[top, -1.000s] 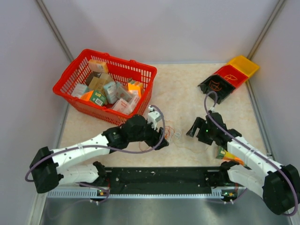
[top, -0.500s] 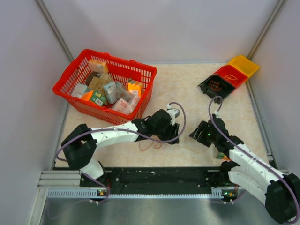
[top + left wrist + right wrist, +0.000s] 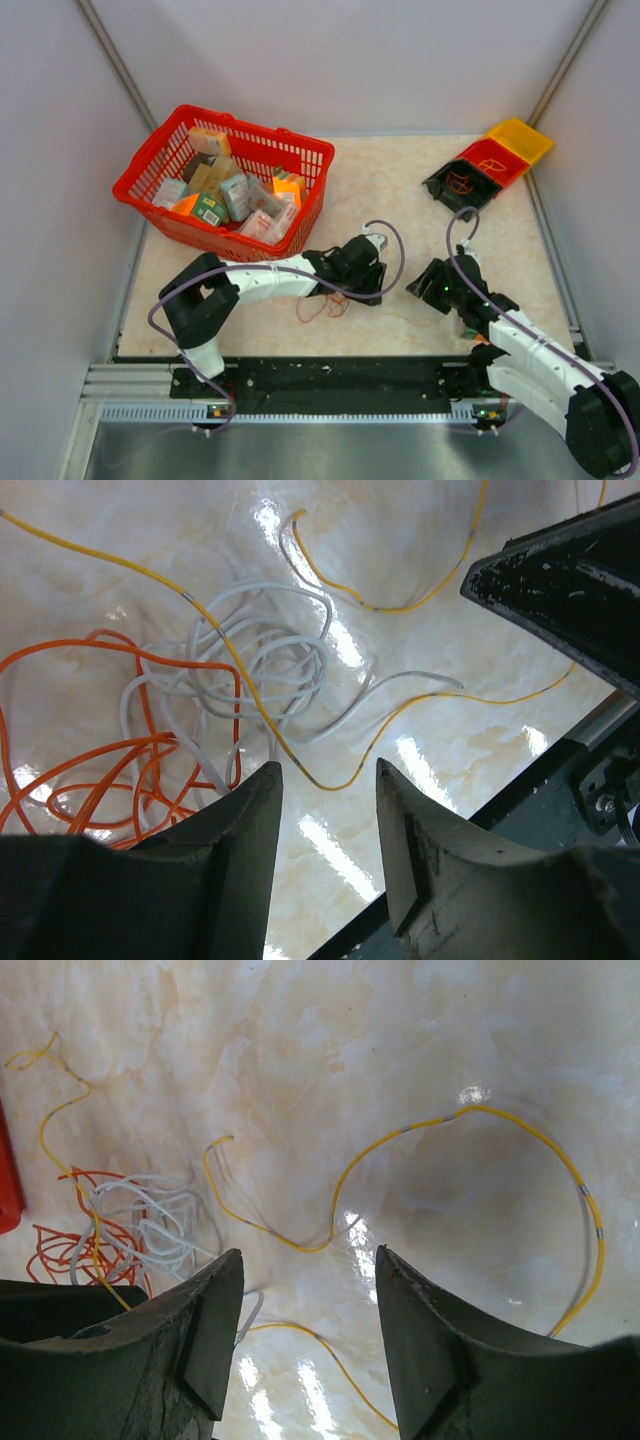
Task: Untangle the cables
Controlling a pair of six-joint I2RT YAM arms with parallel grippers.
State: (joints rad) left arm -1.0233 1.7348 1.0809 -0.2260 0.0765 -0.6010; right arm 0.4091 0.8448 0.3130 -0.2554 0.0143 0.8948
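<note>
Robot lab test cell: plain white enclosure walls (image 3: 350, 60), aluminium mounting rail (image 3: 300, 411), marble-look tabletop (image 3: 380, 190).

Your top view is bright and evenly lit from overhead, with only soft shadows under the arms (image 3: 260, 282). The cables (image 3: 322, 305) are too fine there to resolve cleanly. In your wrist views the glossy bench (image 3: 400, 530) throws back white glare streaks, and each wire casts a faint shadow beside it. The dark fingers (image 3: 240, 850), close to the lens, look soft and underexposed, with little surface detail.
</note>
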